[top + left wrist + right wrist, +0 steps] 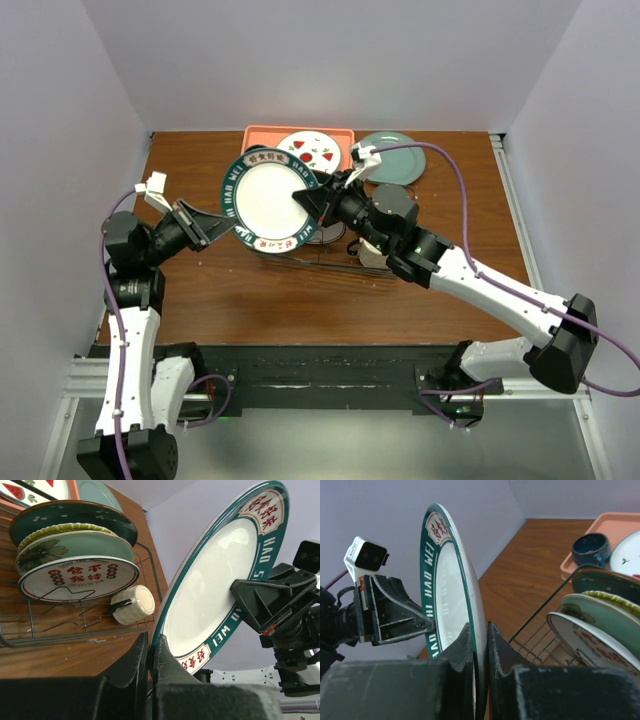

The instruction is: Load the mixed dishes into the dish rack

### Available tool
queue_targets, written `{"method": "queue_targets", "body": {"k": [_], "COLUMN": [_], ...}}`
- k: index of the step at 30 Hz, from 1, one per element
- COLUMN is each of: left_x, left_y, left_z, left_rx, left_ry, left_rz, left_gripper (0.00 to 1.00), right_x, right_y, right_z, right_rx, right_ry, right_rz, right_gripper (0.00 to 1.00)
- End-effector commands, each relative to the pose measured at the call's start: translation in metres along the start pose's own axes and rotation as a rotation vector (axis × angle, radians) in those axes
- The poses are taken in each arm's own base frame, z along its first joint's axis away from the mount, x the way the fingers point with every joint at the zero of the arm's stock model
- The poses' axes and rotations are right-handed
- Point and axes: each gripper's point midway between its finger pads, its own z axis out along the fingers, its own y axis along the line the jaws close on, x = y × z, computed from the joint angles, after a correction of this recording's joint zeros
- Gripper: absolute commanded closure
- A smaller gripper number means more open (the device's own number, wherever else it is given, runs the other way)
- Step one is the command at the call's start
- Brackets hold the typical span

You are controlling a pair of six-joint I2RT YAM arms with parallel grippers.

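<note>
Handover stage. Clamped plate [265, 195] by its rim with left gripper [222, 228] at eight o'clock and right gripper [312, 200] at three, just above rack [335, 262]. Needed one side released, then edge-on lowering between tines.

You can read lettering on two plates. On the white round plate with a dark green rim [215, 585], white capitals run along the green band. The right wrist view gives you "HAO WEI" down the rim. The left wrist view shows "HAO" near the top, followed by what looks like an "S", and "WEI" lower down. The cream panels [262, 510] set into that band carry red Chinese characters, too skewed for you to read with confidence. On the white round plate with a thin dark rim [80, 582], four large red characters read "食不我待". The arc of small script above them is too fine to read.
</note>
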Motion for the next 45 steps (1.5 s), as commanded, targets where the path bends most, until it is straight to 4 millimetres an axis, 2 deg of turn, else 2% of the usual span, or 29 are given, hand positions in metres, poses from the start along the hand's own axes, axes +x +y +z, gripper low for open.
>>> {"method": "queue_targets", "body": {"k": [1,2,3,4,5,6,7,8,10,12,16,20,22,23,29,35,41,45], "left_x": [0.006,0.008,0.002,0.0,0.002,-0.007,-0.008,-0.009,-0.018,-0.023,-0.026,-0.026,-0.024,-0.023,-0.019,-0.016,-0.012,-0.011], "left_y": [-0.024,-0.017,-0.026,-0.024,-0.007,-0.015,-0.012,0.0,0.003,0.012,0.025,0.023,0.022,0.022,0.025,0.027,0.032,0.033], "left_z": [-0.008,-0.009,-0.012,-0.014,-0.02,-0.025,-0.028,-0.035,-0.043,-0.051,-0.056,-0.054,-0.053,-0.052,-0.046,-0.04,-0.035,-0.035], "left_rx": [0.063,0.026,0.015,-0.02,-0.122,-0.151,-0.186,-0.272,-0.344,-0.419,-0.484,-0.472,-0.454,-0.447,-0.424,-0.394,-0.374,-0.373], "left_ry": [0.049,0.056,0.046,0.046,0.056,0.037,0.036,0.032,-0.019,-0.063,-0.076,-0.082,-0.074,-0.072,-0.046,-0.029,-0.014,-0.01], "left_rz": [0.071,0.109,0.161,0.194,0.232,0.283,0.31,0.334,0.368,0.383,0.376,0.373,0.374,0.374,0.365,0.35,0.332,0.328], "left_gripper": [0.95,0.85,0.71,0.46,0.39,0.34,0.26,0.23,0.14,0.09,0.06,0.04,0.02,0.01,0.0,0.0,0.0,0.0], "right_x": [-0.015,-0.018,-0.017,-0.026,-0.028,-0.029,-0.033,-0.037,-0.042,-0.055,-0.067,-0.066,-0.056,-0.057,-0.035,-0.016,0.001,0.02], "right_y": [-0.007,-0.006,-0.009,-0.009,-0.009,-0.011,-0.01,-0.01,-0.014,-0.013,-0.009,-0.004,-0.002,-0.004,-0.026,-0.047,-0.054,-0.065], "right_z": [-0.005,-0.008,-0.01,-0.017,-0.019,-0.023,-0.026,-0.03,-0.036,-0.043,-0.046,-0.043,-0.039,-0.038,-0.026,-0.023,-0.016,-0.005], "right_rx": [0.038,0.039,0.052,0.06,0.066,0.073,0.073,0.076,0.096,0.1,0.088,0.026,-0.014,-0.012,0.019,0.062,0.07,0.087], "right_ry": [-0.051,-0.057,-0.058,-0.082,-0.087,-0.085,-0.089,-0.097,-0.101,-0.127,-0.116,-0.082,-0.05,-0.046,0.06,0.129,0.129,0.179], "right_rz": [-0.054,-0.054,-0.056,-0.056,-0.062,-0.081,-0.091,-0.103,-0.149,-0.223,-0.399,-0.638,-0.708,-0.764,-0.94,-1.064,-1.152,-1.201], "right_gripper": [1.0,1.0,1.0,1.0,1.0,1.0,1.0,1.0,1.0,1.0,1.0,1.0,1.0,1.0,1.0,1.0,1.0,1.0]}}
